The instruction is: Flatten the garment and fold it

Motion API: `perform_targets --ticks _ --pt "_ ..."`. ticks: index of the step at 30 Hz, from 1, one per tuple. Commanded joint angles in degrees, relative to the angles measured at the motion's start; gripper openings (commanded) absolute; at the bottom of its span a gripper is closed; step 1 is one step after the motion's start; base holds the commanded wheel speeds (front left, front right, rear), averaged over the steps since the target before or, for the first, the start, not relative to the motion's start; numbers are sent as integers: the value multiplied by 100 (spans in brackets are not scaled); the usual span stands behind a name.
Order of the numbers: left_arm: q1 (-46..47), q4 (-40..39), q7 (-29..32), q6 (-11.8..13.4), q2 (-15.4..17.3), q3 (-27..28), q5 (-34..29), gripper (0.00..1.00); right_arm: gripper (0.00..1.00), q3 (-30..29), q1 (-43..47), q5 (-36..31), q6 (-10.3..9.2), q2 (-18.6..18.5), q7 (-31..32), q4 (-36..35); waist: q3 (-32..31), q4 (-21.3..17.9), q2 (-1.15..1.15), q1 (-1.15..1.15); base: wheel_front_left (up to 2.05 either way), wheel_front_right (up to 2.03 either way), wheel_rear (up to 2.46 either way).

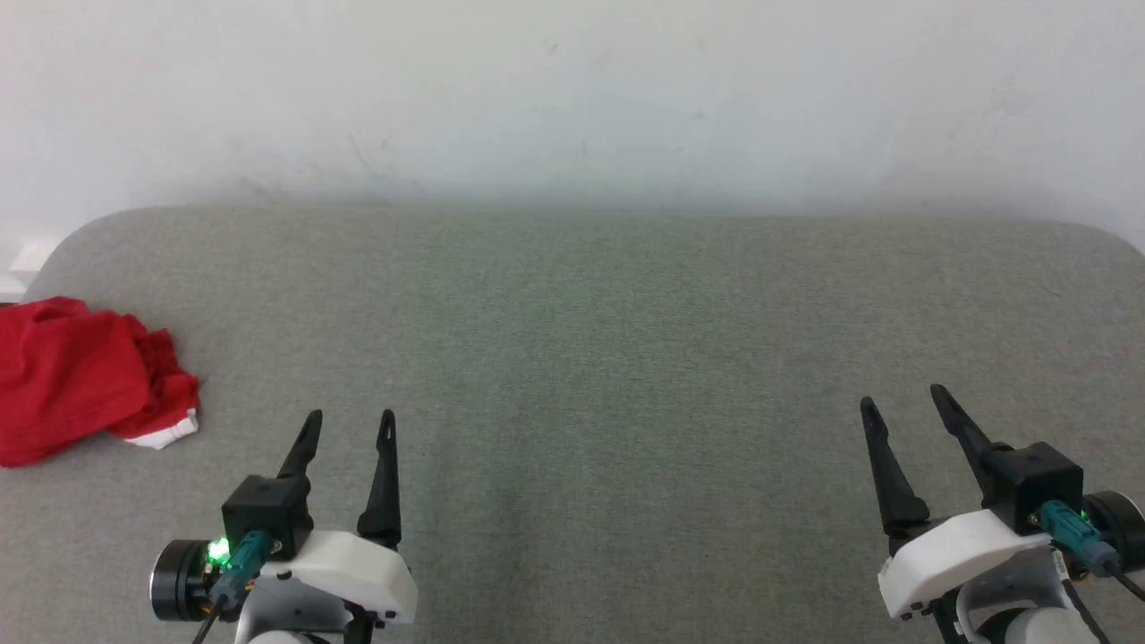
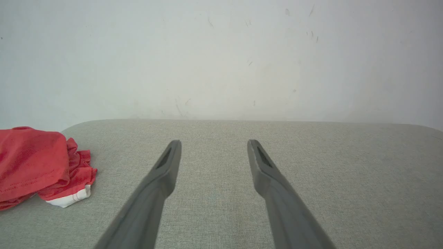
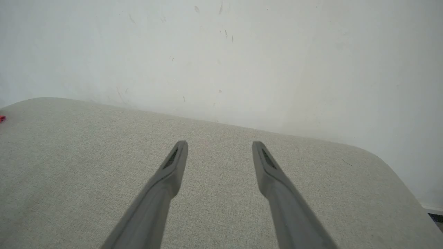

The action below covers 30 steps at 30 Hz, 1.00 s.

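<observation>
Gripper on the robot's left [image 1: 350, 414], at the lower left of the head view, has its two long dark fingers spread apart with nothing between them; they point toward the top of the frame over bare cloth. In the left wrist view the same gap shows plainly, the fingers rising from the bottom edge with only woven fabric visible between their tips. The right gripper [image 1: 901, 396], at the lower right of the head view, is likewise released and empty, its fingers leaning slightly toward the upper left, and the right wrist view confirms the open gap. Both hover over or near a broad grey-green fabric-covered surface with rounded corners [image 1: 572, 358], which takes up the middle and lower part of every view. The two grippers are well apart, with a wide bare stretch of surface between them. The garment, a pair of bright red thin-fabric shorts [image 1: 72, 376], lies crumpled in a heap at the middle left edge of the head view, partly cut off by the frame. It lies apart from the left gripper, above and to its left in the frame. A white hem [image 1: 165, 434] peeks out at the heap's lower right corner. Behind the surface, across the top of each frame, stands a pale, lightly scuffed wall [image 1: 572, 89].
</observation>
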State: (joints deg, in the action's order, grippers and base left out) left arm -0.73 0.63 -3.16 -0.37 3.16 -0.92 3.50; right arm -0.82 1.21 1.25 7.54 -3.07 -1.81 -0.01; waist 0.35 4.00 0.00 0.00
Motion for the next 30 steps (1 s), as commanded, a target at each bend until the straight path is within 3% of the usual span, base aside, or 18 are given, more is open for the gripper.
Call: perform_targets --ticks 1,30 --pt "66 1 -77 43 -7 28 51 100 100 -2 25 40 -1 6 -52 -51 2 109 0 0 0 0 0" --pt "28 211 -412 138 -14 413 360 100 100 238 116 61 -3 10 -144 -482 25 1264 0 0 0 0 0"
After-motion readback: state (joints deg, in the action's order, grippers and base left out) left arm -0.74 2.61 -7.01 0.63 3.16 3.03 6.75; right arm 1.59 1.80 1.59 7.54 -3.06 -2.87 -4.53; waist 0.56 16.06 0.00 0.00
